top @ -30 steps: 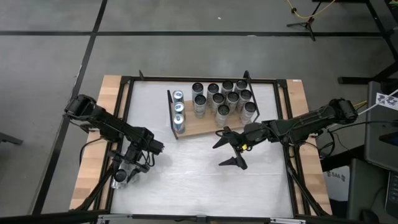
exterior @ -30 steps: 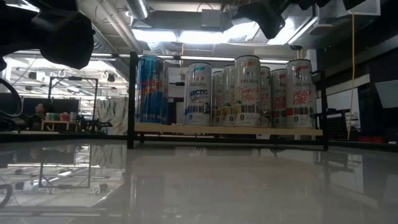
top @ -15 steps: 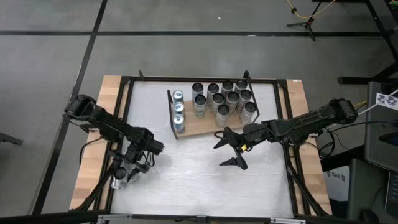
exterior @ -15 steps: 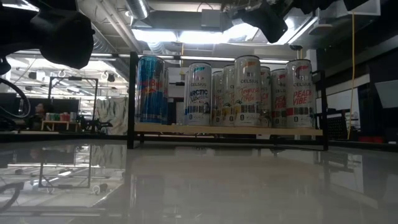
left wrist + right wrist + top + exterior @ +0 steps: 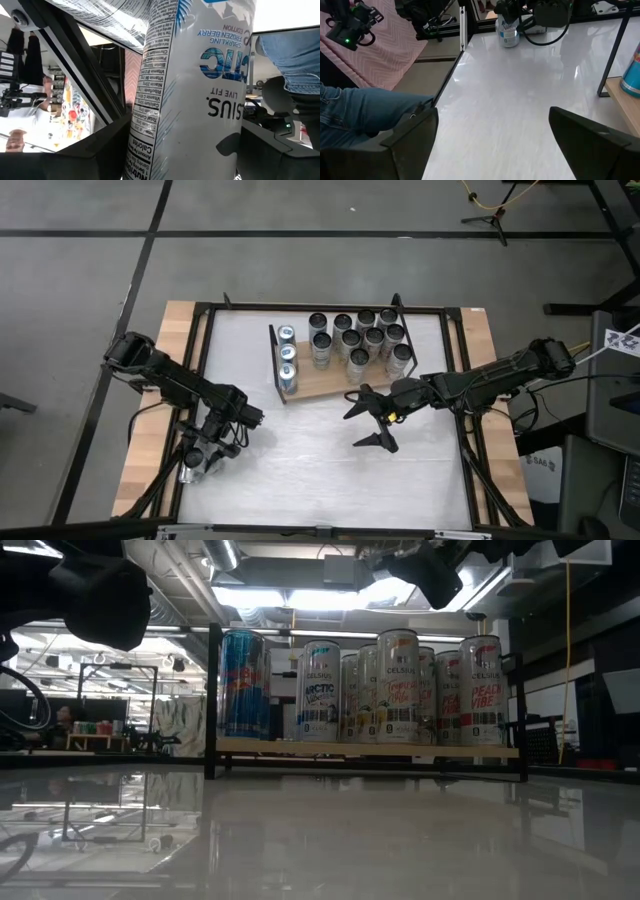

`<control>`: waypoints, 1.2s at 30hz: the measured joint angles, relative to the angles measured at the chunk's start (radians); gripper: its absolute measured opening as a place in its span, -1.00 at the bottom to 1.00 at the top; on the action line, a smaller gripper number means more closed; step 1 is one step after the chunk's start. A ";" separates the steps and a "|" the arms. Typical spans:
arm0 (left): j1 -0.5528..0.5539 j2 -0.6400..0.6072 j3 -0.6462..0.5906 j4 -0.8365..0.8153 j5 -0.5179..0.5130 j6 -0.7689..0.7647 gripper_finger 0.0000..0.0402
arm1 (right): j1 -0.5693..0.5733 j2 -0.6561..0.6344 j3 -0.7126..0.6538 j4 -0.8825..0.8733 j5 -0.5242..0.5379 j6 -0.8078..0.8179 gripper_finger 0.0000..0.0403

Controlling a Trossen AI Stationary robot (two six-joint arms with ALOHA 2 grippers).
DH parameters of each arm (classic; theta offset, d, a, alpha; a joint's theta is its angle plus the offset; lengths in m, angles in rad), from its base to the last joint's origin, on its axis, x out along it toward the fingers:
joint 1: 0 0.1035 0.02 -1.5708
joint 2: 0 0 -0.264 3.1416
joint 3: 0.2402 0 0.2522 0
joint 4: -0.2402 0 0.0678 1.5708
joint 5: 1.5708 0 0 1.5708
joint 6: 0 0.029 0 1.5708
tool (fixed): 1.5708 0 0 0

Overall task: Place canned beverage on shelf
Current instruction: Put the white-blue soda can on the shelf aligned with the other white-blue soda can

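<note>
A white canned beverage (image 5: pixel 190 100) with blue print sits between the fingers of my left gripper (image 5: pixel 197 458) at the table's left edge, near the front; the right wrist view shows this can (image 5: pixel 508 30) far off. The shelf (image 5: pixel 325 385), a light-brown board with black wire ends, stands at the far middle and carries several cans (image 5: pixel 358 338), also seen in the low view (image 5: pixel 400 690). My right gripper (image 5: pixel 363 423) hangs open above the table just in front of the shelf, with nothing between its fingers. My left gripper pinches the can's side wall (image 5: pixel 145 145) between its two fingers, one on each side, lying across the can. The fingers come slanting down toward the table's near left corner. The can stands roughly upright, its top (image 5: pixel 188 472) showing from above; whether its bottom touches the table I cannot tell.
A black frame (image 5: pixel 200 310) runs around the white tabletop (image 5: pixel 320 470), with wooden strips outside it. A person's legs in jeans (image 5: pixel 365 107) show beyond the table's edge. Bare tabletop lies in front of the shelf.
My left gripper has turned a little at the wrist with the can, which has tipped slightly while staying at the table's left edge. My right gripper has kept still and open.
</note>
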 joint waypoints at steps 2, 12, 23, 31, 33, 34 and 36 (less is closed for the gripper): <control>0.000 0.000 0.000 0.000 -0.004 -0.012 0.44 | 0.000 0.000 0.000 -0.001 0.000 -0.014 0.87; 0.001 0.000 0.030 0.001 -0.147 -0.078 0.44 | 0.000 0.000 0.000 -0.002 0.000 -0.028 0.87; 0.006 0.000 0.032 0.002 -0.218 -0.089 0.44 | 0.000 0.000 0.000 -0.001 0.000 -0.029 0.87; 0.019 0.000 0.032 0.003 -0.301 -0.082 0.44 | 0.000 0.000 0.000 -0.002 0.000 -0.029 0.87; 0.019 0.000 0.032 0.003 -0.299 -0.082 0.44 | 0.000 0.000 0.000 -0.002 0.000 -0.029 0.87; 0.019 0.000 0.032 0.002 -0.297 -0.082 0.44 | 0.000 0.000 0.000 -0.002 0.000 -0.029 0.87; 0.019 0.000 0.032 0.002 -0.295 -0.082 0.44 | 0.000 0.000 0.000 -0.002 0.000 -0.029 0.87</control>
